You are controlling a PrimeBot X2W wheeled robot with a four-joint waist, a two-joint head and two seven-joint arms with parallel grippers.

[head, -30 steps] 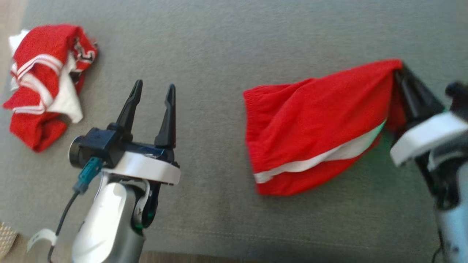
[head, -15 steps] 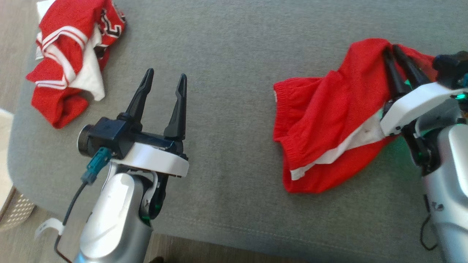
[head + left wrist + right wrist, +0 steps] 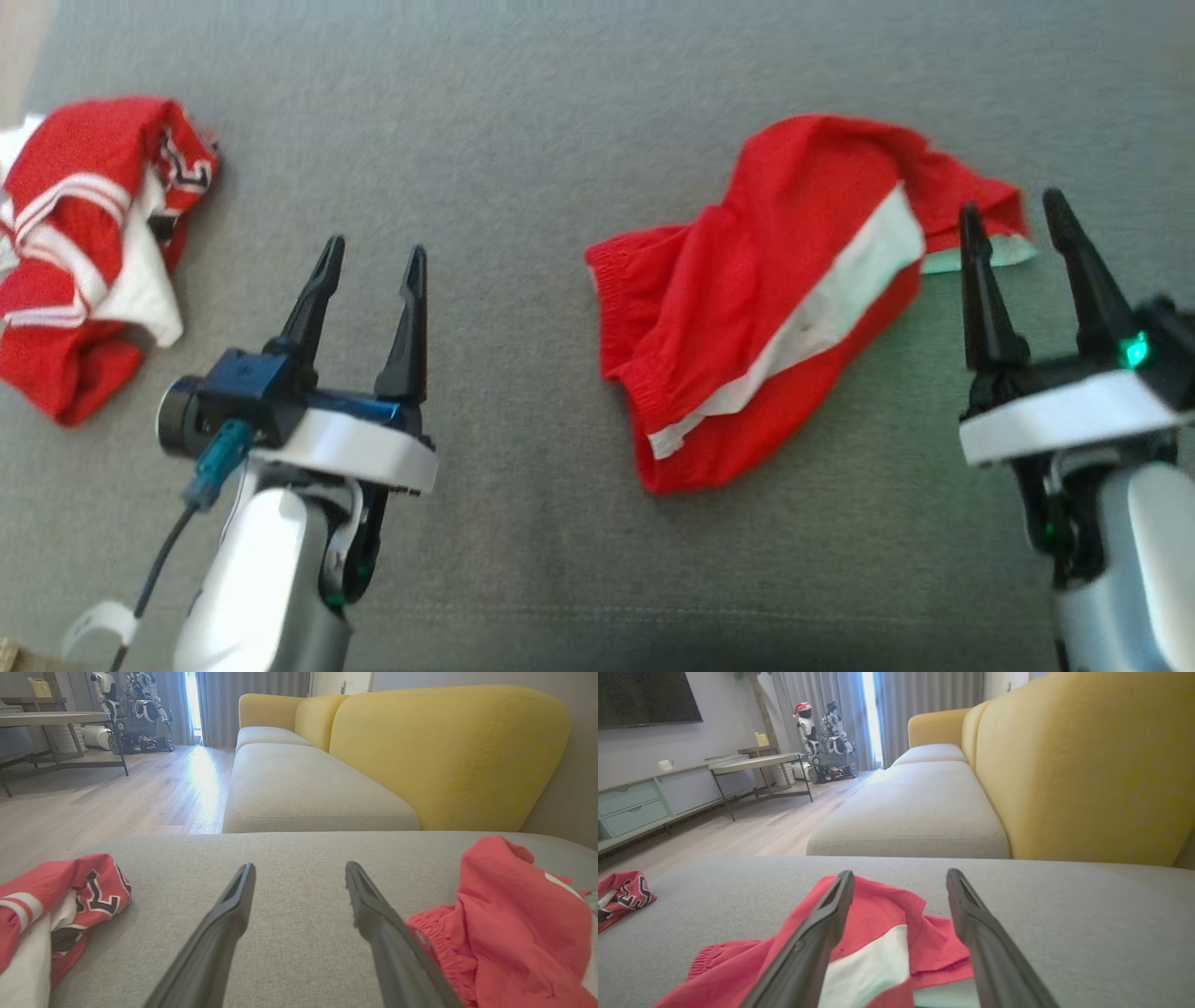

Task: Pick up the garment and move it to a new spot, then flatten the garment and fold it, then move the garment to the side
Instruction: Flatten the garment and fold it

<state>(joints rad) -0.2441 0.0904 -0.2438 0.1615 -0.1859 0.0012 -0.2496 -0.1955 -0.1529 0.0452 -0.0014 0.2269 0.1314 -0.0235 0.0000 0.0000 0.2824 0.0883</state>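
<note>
1. Red garment [image 3: 747,308] lies crumpled on grey cushion [image 3: 523,140], white stripe up, waistband end bunched. Not flat yet.
2. Right claw [image 3: 1010,203] is spread wide w/ nothing in it, tips just beside garment's right corner. Left claw [image 3: 375,245] is likewise spread & empty, well apart to the left.
3. Risk: pinching top layer only → fabric peels up and creases stay trapped underneath.
4. Risk: one-sided pull w/o left claw anchoring → whole piece slides instead of spreading.
5. Risk: left claw drifts to the other red-white pile [image 3: 84,252] → wrong item grabbed.
</note>
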